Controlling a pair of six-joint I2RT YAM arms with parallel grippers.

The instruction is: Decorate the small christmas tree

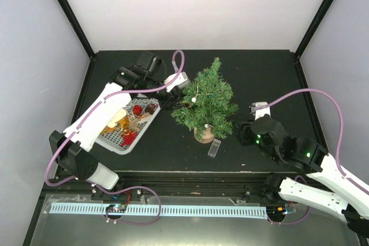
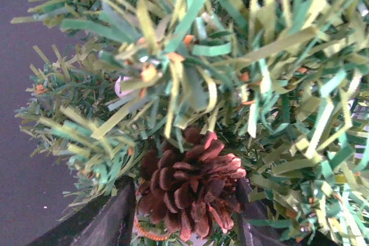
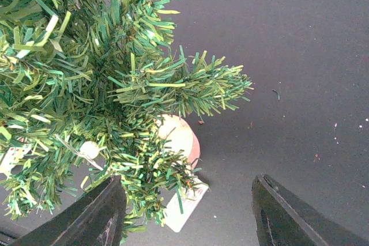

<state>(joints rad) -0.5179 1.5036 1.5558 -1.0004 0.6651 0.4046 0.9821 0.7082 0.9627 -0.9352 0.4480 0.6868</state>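
Pine cone [image 2: 190, 191], left wrist view only

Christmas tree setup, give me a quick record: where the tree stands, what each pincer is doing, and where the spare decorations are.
tree: upright on its round wooden base, mid table
left pincer: part open around a brown pine cone, in among the branches
right pincer: open, holding nothing, high above the table, right of the tree in the top view
spare decorations: in a gray tray left of the tree
on the tree: a small white ball
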